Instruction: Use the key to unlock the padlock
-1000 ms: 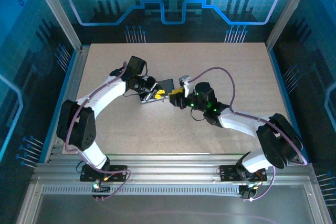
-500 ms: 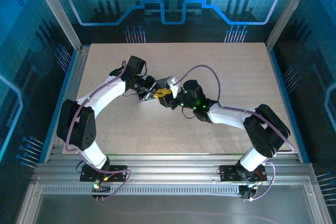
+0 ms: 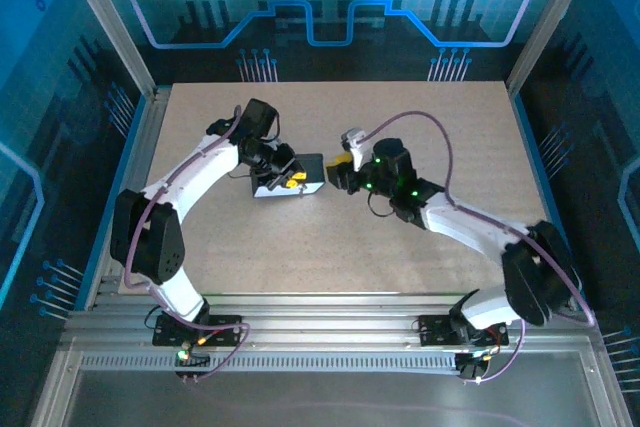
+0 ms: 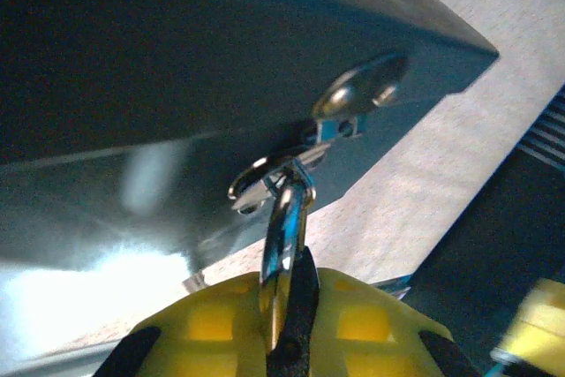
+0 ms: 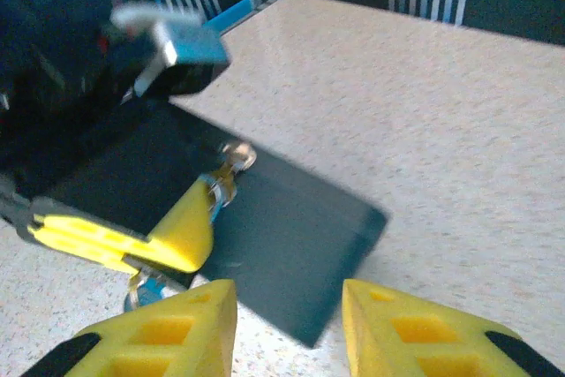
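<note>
My left gripper [image 4: 287, 306] is shut on a thin chrome bar [image 4: 284, 227], apparently the padlock's shackle, which hooks into a ring at the metal hasp [image 4: 362, 90] of a dark flat box [image 3: 312, 164]. In the right wrist view the left arm's yellow fingers [image 5: 177, 229] reach the round hasp [image 5: 237, 156] on the box [image 5: 291, 227]. A blue and silver piece [image 5: 146, 289] shows just under them; whether it is the key I cannot tell. My right gripper [image 5: 290, 324] is open and empty, just right of the box; in the top view it is the right gripper [image 3: 338, 169].
The box is held up over the speckled tabletop [image 3: 420, 117], left of the middle. Aluminium frame posts [image 3: 130, 57] and blue panels wall in the table. Bare tabletop lies behind and to the right of the box.
The right gripper, close against the left fingers at the box half a second ago, has pulled back to the right. The left gripper and box turned slightly.
</note>
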`<state>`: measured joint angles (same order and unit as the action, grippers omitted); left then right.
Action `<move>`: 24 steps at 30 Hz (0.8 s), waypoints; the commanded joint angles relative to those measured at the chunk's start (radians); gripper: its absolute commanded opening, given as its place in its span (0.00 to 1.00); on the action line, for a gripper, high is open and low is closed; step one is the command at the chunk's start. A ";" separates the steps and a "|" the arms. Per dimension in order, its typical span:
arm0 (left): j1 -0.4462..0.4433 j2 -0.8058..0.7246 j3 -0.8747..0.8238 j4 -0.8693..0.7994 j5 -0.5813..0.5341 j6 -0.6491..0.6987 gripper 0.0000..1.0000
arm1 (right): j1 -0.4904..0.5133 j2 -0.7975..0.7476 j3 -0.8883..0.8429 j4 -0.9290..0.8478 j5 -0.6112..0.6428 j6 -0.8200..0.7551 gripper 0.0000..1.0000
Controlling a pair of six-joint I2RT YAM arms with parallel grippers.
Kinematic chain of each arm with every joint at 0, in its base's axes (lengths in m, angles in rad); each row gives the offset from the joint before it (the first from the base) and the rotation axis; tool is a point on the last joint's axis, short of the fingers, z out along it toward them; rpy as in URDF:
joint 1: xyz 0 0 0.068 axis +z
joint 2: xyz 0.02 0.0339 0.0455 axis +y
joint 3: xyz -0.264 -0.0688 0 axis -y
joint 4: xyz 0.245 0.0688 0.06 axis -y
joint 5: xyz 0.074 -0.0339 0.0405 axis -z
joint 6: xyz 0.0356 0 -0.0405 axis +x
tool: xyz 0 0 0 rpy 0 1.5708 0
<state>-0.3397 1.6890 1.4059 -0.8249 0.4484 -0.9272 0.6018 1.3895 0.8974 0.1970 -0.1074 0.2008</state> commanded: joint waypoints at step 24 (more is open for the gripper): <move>-0.102 -0.188 -0.267 0.343 0.072 -0.522 0.00 | -0.071 -0.144 0.184 -0.533 -0.064 -0.019 0.35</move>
<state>-0.4362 1.4925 1.1473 -0.6144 0.5045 -1.3773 0.5297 1.2602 1.0721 -0.3229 -0.1432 0.1825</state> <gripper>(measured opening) 0.104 0.347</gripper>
